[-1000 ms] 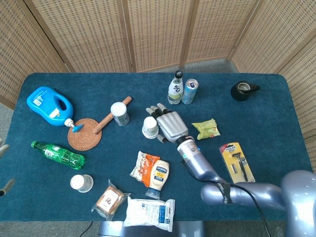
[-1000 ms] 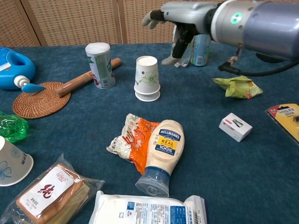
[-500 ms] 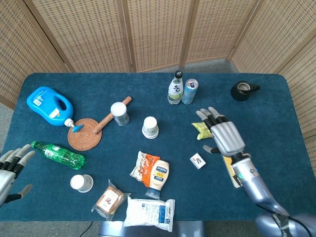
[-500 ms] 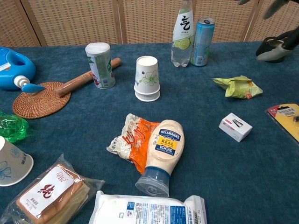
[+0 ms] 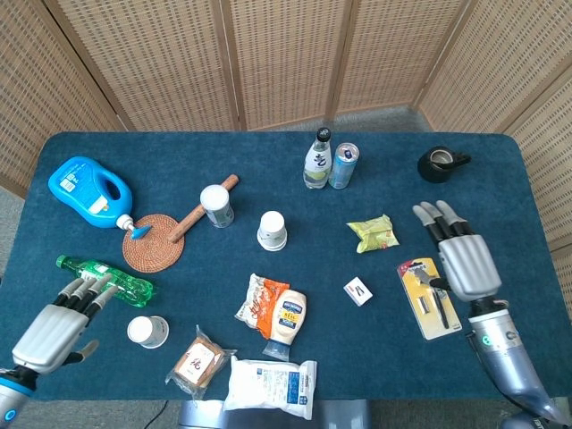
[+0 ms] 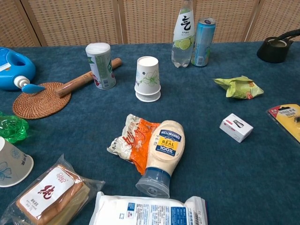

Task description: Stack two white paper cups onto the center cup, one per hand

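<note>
The center cup stands upside down mid-table; in the chest view the center cup has a floral print and two rims at its base. A second white paper cup stands upside down near the front left edge, also seen in the chest view as the left cup. My left hand hovers just left of that cup, fingers spread and holding nothing. My right hand is far right over the razor pack, fingers straight and empty. Neither hand shows in the chest view.
A green bottle lies just beyond my left hand. A rattan coaster, blue jug and white tin sit left. A mayonnaise bottle, bread pack, small box and green packet surround the center.
My right hand has drawn away from beside the center cup to the right side of the table. My left hand has come in at the front left, close to the left cup.
</note>
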Tool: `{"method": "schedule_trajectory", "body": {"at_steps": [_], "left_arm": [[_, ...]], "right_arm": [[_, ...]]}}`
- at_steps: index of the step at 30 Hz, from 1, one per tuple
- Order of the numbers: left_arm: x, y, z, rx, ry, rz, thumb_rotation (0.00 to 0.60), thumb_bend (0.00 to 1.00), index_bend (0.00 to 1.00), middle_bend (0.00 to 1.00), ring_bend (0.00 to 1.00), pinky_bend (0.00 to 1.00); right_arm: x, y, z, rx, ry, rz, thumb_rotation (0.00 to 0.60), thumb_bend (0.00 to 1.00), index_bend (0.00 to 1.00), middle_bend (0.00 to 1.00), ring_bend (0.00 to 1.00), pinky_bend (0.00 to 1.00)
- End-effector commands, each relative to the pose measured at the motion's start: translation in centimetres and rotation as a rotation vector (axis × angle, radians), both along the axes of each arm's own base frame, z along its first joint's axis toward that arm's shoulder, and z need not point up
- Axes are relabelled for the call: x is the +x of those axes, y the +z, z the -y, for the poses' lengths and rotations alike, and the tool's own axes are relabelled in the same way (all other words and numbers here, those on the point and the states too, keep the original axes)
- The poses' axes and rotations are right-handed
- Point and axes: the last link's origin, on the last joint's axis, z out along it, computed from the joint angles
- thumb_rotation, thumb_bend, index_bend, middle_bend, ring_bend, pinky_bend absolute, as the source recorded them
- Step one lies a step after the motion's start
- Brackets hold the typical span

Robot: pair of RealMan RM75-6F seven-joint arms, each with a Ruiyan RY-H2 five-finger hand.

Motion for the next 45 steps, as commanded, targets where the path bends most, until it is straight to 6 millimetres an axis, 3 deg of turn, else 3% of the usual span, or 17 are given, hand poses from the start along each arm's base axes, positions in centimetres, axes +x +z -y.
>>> {"method": "schedule_trajectory", "body": {"at_steps": [1, 9, 15, 22, 38, 43, 45], "left_arm": [[0.5, -0.9, -0.1, -0.016, -0.005, -0.003, 0.600, 0.33, 0.00, 0.00, 0.00, 0.08], [0.9, -2.0, 0.2, -0.031, -0.012, -0.033, 0.600, 0.33, 0.00, 0.00, 0.00, 0.09], [1.1, -2.6, 0.2, -0.041, -0.017, -0.060, 0.600, 0.33, 0.00, 0.00, 0.00, 0.09], [1.0, -3.8, 0.3, -0.065, -0.009, -0.089, 0.600, 0.33, 0.00, 0.00, 0.00, 0.09], [1.5, -7.7, -1.3, -0.112, -0.021, -0.073, 0.600, 0.33, 0.01, 0.01, 0.00, 0.15], [1.8, -8.5, -1.6, -0.129, -0.023, -0.080, 0.600, 0.33, 0.11, 0.10, 0.02, 0.24], [1.9, -8.8, -1.7, -0.132, -0.026, -0.081, 0.600, 0.34, 0.21, 0.21, 0.10, 0.29]], "right_arm": [[-2.0, 0.9, -0.6, -0.033, -0.021, 0.013, 0.600, 0.20, 0.00, 0.00, 0.00, 0.24], [-6.3, 2.7, -2.0, -0.064, -0.061, 0.032, 0.600, 0.19, 0.01, 0.00, 0.00, 0.24], [-8.4, 3.6, -4.1, -0.113, -0.090, 0.036, 0.600, 0.19, 0.01, 0.00, 0.00, 0.24], [-8.8, 3.9, -5.5, -0.145, -0.101, 0.065, 0.600, 0.19, 0.02, 0.00, 0.00, 0.24], [-8.8, 4.2, -5.7, -0.158, -0.120, 0.106, 0.600, 0.19, 0.02, 0.00, 0.00, 0.24], [-8.9, 4.0, -5.7, -0.153, -0.123, 0.111, 0.600, 0.19, 0.03, 0.00, 0.00, 0.24], [-8.9, 4.0, -5.7, -0.153, -0.121, 0.114, 0.600, 0.20, 0.03, 0.00, 0.00, 0.24]]}}
